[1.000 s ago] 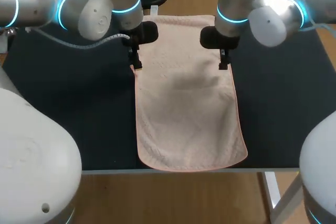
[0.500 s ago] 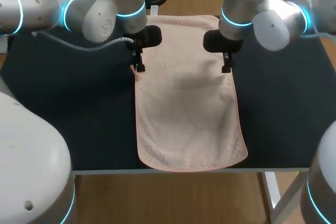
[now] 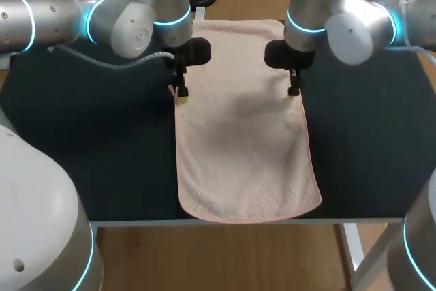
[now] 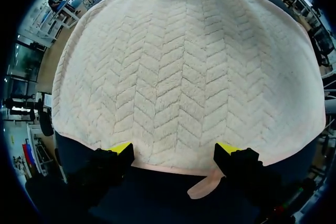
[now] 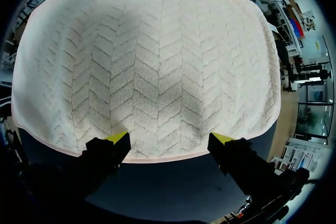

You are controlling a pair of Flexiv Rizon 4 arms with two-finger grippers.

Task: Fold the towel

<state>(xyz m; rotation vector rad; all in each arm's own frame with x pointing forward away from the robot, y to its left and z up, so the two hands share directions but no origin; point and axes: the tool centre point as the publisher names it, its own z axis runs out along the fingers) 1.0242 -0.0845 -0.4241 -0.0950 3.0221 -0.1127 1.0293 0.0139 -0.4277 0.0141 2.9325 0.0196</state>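
Towel (image 3: 242, 141), pale pink, flat on dark counter (image 3: 88, 148), our left end effector (image 3: 181, 93) at its left edge, right end effector (image 3: 293, 91) at right edge, both fingers apart.

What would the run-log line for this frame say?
stage: pre-grasp | towel: flat, unfolded on table | left hand: open at towel's left edge | right hand: open at right edge

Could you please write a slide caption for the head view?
Left gripper and right gripper, fingers open, at opposite long edges of a pink towel flat on the table.
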